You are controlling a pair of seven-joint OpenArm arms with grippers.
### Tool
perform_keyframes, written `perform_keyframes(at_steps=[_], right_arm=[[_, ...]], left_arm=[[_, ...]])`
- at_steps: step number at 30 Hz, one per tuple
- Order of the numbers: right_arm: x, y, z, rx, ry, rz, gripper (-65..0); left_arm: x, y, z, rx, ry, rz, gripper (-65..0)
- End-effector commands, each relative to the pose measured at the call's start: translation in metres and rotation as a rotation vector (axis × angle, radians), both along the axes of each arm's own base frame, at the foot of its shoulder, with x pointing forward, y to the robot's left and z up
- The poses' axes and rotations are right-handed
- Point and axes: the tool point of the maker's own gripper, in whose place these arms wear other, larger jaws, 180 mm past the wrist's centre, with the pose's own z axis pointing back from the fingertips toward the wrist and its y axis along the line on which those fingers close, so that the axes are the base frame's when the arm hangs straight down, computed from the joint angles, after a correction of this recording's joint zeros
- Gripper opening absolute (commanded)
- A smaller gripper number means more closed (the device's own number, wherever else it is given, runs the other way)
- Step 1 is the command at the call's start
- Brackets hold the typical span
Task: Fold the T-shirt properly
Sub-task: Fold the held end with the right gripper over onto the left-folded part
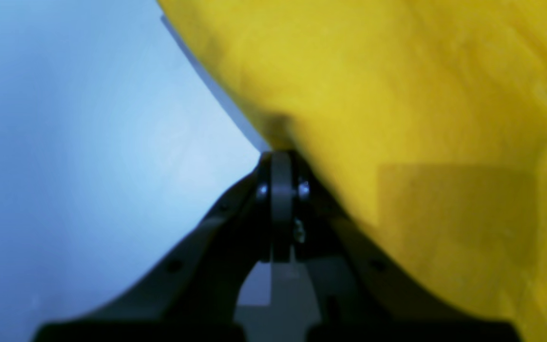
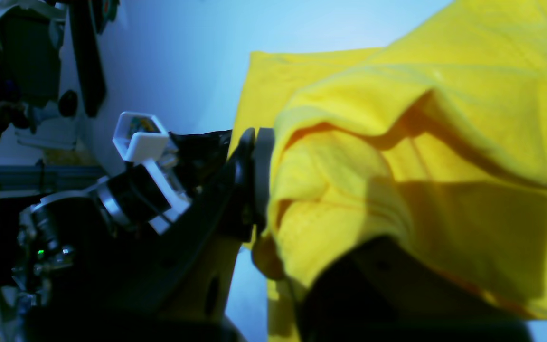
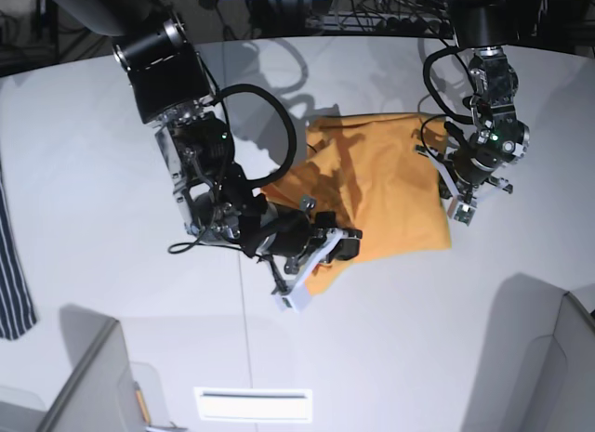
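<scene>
The orange-yellow T-shirt (image 3: 390, 186) lies partly folded in the middle of the white table (image 3: 93, 218). My right gripper (image 3: 339, 242) is at its near left edge and is shut on a bunched fold of the cloth, which hangs over the jaws in the right wrist view (image 2: 259, 175). My left gripper (image 3: 446, 176) is at the shirt's right edge. In the left wrist view, my left gripper (image 1: 280, 154) has its fingers together, pinching the edge of the T-shirt (image 1: 397, 95). The tag and the neckline are hidden.
A dark navy white-striped garment (image 3: 14, 274) hangs at the table's left edge. Grey panels stand at the near left (image 3: 88, 381) and near right (image 3: 558, 358). Cables and equipment lie beyond the table's far edge.
</scene>
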Motion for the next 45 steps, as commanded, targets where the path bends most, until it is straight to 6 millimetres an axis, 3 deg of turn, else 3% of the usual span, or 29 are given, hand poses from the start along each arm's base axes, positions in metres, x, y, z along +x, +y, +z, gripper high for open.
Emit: perform_keyframes(at_steps=[1, 8, 15, 18, 30, 37, 45], right_arm=[[0.010, 0.006, 0.022, 0.042, -0.057, -0.001, -65.0], [0.005, 0.046, 0.009, -0.072, -0.104, 0.077, -65.0], [0.008, 0.062, -0.029, -0.222, -0.124, 0.123, -65.0], [0.003, 0.068, -0.036, -0.251, -0.134, 0.155, -65.0], [-0.002, 0.076, -0.037, -0.293, -0.124, 0.152, -65.0], [-0.020, 0.093, -0.036, -0.256, -0.103, 0.213, -65.0], [-0.003, 0.087, -0.043, -0.279, -0.123, 0.144, -65.0]], left_arm=[[-0.010, 0.010, -0.007, 0.052, 0.059, 0.001, -65.0], [-0.010, 0.009, -0.006, 0.047, 0.058, 0.001, -65.0], [-0.015, 0.010, -0.009, 0.050, 0.069, 0.002, -65.0], [-0.012, 0.009, -0.004, 0.055, 0.052, -0.002, -65.0], [-0.015, 0.009, 0.001, 0.067, 0.039, -0.010, -65.0], [-0.015, 0.009, 0.001, 0.067, 0.039, -0.011, -65.0], [-0.018, 0.014, 0.004, 0.071, 0.032, 0.007, -65.0]])
